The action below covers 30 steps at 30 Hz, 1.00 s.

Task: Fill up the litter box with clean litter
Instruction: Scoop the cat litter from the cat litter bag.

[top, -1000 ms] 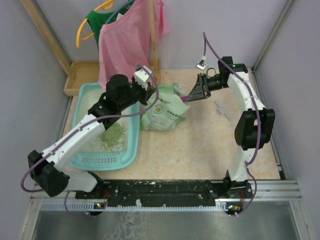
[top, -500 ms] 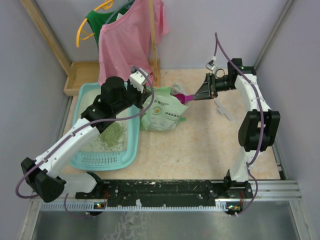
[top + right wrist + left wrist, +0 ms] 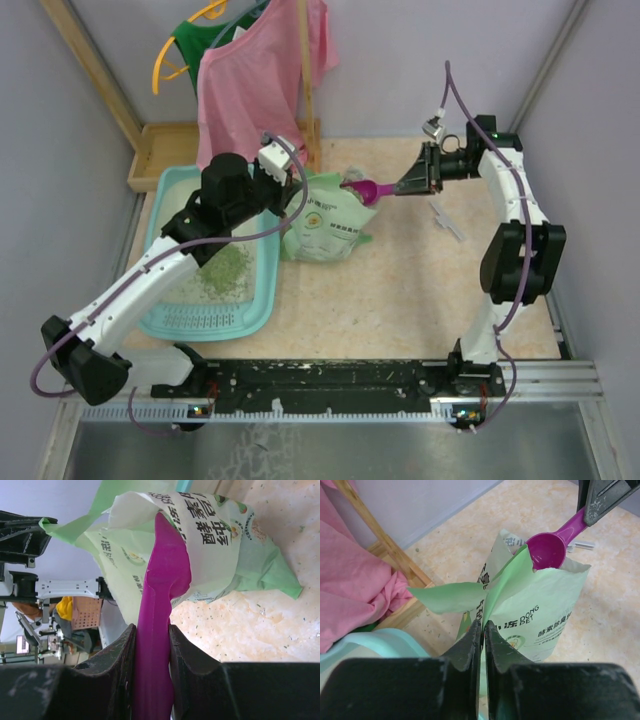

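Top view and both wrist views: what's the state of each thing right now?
left gripper: shut on the litter bag's top flap.
right gripper: shut on the scoop's handle.
litter bag: open, upright, mouth held up.
scoop: bowl has litter in it, at the bag's mouth.
litter box: partly filled.
clean litter: thin patch on the box's base.
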{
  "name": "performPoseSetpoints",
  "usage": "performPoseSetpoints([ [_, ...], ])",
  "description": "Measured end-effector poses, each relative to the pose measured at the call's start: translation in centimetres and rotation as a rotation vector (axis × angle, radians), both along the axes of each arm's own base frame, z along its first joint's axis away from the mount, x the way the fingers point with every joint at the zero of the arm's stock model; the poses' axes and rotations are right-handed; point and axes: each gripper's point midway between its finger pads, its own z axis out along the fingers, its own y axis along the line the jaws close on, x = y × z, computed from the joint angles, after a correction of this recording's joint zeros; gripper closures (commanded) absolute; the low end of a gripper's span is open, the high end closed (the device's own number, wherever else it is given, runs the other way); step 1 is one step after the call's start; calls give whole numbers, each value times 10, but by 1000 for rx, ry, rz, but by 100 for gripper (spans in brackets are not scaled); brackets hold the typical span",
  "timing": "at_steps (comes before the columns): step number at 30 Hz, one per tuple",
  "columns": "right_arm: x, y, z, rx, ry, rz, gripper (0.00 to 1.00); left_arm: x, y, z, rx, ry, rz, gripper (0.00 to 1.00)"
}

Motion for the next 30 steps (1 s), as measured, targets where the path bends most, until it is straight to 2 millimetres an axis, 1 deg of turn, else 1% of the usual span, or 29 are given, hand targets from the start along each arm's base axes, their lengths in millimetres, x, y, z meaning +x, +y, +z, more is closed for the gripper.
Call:
performPoseSetpoints([
  [1, -1, 0, 1, 1, -3, 0, 100, 0, 0, 1, -1, -2, 1, 81],
  [5, -4, -2, 11, 7, -26, -7, 100, 0, 1, 15, -36, -41, 6, 71],
  [9, -9, -7, 21, 14, -52, -19, 100, -1, 2, 30, -72, -75, 8, 67],
  [14, -14, -14, 28, 25, -66, -42, 100, -1, 1, 33, -84, -76, 11, 64],
  [22, -15, -25, 29, 56, -41, -78, 100, 0, 2, 35, -91, -76, 19, 61],
  [26, -15, -28, 29, 63, -39, -88, 100, 0, 2, 39, -102, -80, 24, 60],
  [30, -19, -30, 36, 65, -56, -98, 100, 0, 2, 39, -110, -74, 27, 59],
])
